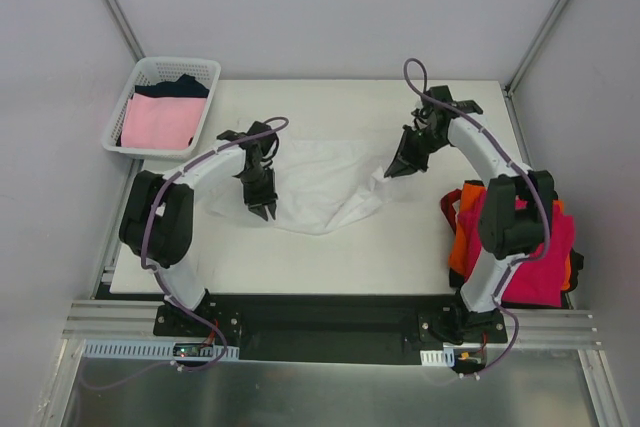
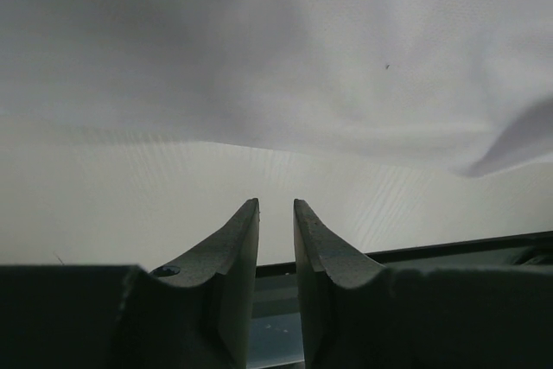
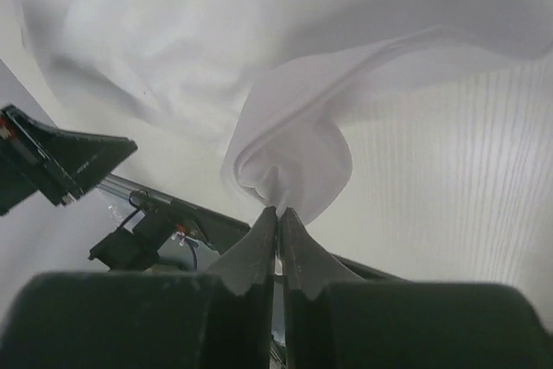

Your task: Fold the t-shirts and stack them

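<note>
A white t-shirt (image 1: 322, 185) lies crumpled on the middle of the table. My right gripper (image 1: 392, 171) is shut on a bunched fold at its right edge; in the right wrist view the jaws (image 3: 277, 211) pinch the white cloth (image 3: 294, 157). My left gripper (image 1: 263, 210) hangs at the shirt's left front edge. In the left wrist view its jaws (image 2: 275, 205) stand a narrow gap apart with nothing between them, and the white shirt (image 2: 285, 58) lies just beyond the tips. A pile of magenta-red (image 1: 535, 257) and orange (image 1: 462, 247) shirts lies at the right.
A white lattice basket (image 1: 125, 107) at the table's back left holds a pale pink shirt (image 1: 158, 121) and a navy one (image 1: 182, 87). The table's front edge and a black rail (image 1: 320, 312) lie near the arm bases. Walls stand close on both sides.
</note>
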You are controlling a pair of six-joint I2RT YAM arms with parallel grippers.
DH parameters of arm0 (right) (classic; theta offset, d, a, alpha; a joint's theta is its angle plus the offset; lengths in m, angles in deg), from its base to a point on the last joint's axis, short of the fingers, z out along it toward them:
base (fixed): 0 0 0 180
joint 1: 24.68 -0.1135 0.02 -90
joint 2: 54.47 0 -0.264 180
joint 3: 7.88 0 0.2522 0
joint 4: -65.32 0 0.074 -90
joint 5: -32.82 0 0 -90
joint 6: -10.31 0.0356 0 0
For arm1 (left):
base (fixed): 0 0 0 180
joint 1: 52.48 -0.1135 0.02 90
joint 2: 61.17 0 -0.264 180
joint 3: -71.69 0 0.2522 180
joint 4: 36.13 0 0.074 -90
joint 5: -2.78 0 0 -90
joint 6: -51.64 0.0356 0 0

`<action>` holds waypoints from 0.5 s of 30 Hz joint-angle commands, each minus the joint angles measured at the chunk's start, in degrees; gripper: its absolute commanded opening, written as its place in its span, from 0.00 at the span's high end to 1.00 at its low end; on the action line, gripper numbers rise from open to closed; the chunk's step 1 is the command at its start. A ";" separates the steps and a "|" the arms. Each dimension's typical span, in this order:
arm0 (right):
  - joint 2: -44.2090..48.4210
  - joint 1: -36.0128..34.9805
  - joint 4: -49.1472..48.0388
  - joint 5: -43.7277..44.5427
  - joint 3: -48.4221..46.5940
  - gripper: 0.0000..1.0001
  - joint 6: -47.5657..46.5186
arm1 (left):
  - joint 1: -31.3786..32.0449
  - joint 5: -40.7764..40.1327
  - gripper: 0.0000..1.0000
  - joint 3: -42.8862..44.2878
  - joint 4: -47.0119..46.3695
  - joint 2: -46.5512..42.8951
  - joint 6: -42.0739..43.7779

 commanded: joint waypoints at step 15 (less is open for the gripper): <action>26.59 -7.63 30.35 10.85 14.40 0.96 -3.54 | 1.14 3.96 0.78 6.07 -0.46 5.39 0.54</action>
